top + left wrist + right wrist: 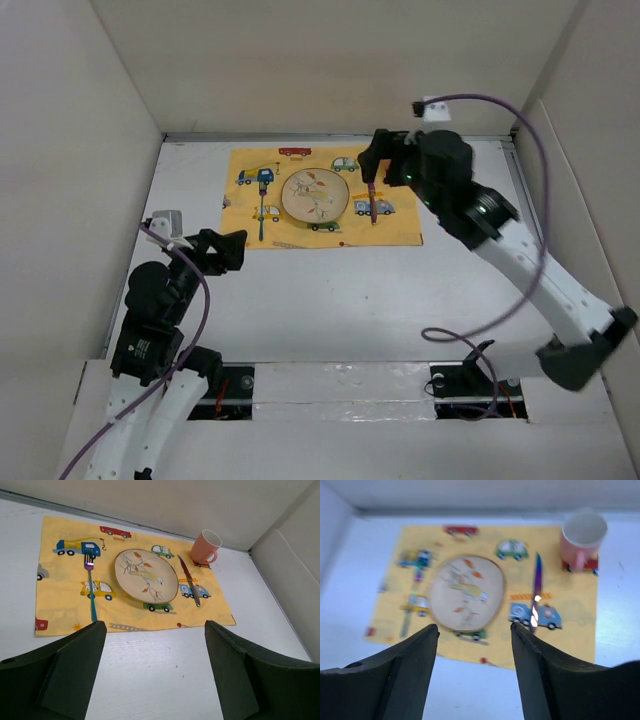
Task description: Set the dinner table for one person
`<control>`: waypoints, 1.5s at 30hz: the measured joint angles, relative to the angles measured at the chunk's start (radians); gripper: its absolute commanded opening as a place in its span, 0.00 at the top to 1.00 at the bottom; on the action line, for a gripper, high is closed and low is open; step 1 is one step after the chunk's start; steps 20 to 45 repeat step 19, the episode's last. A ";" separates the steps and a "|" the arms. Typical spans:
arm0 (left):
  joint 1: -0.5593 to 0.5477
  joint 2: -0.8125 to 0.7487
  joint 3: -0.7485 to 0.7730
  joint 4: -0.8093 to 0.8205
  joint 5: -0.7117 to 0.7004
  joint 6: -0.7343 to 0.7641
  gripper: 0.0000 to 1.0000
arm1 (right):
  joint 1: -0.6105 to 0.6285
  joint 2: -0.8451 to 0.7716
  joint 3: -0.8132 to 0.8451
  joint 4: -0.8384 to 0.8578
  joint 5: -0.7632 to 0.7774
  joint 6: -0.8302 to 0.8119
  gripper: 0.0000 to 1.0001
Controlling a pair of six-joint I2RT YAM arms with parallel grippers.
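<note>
The white dinner table (pixel 330 300) carries a yellow vehicle-print placemat (pixel 395 230). On it lie a round plate with a bird pattern (pixel 315 195), a fork (pixel 262 212) to its left and a purple-handled knife (pixel 373 205) to its right. A pink mug (pixel 206 546) stands at the mat's far right corner; the right arm hides it in the top view. My right gripper (pixel 372 158) is open and empty above the knife's far end. My left gripper (pixel 232 252) is open and empty over bare table near the mat's near left corner.
Off-white wall panels (pixel 80 150) enclose the table on the left, back and right. The right arm's purple cable (pixel 540 200) loops over the right side. In the right wrist view the plate (pixel 466 593), knife (pixel 536 590) and mug (pixel 581 540) show beyond the open fingers.
</note>
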 measured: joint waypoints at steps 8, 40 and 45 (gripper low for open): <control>0.001 -0.060 0.031 -0.009 -0.011 -0.012 0.12 | 0.079 -0.789 -0.327 0.162 0.111 -0.008 0.00; 0.002 -0.218 0.081 0.056 -0.069 -0.053 0.07 | 0.079 -1.115 -0.857 0.183 0.154 0.101 0.00; 0.002 -0.218 0.081 0.056 -0.069 -0.053 0.07 | 0.079 -1.115 -0.857 0.183 0.154 0.101 0.00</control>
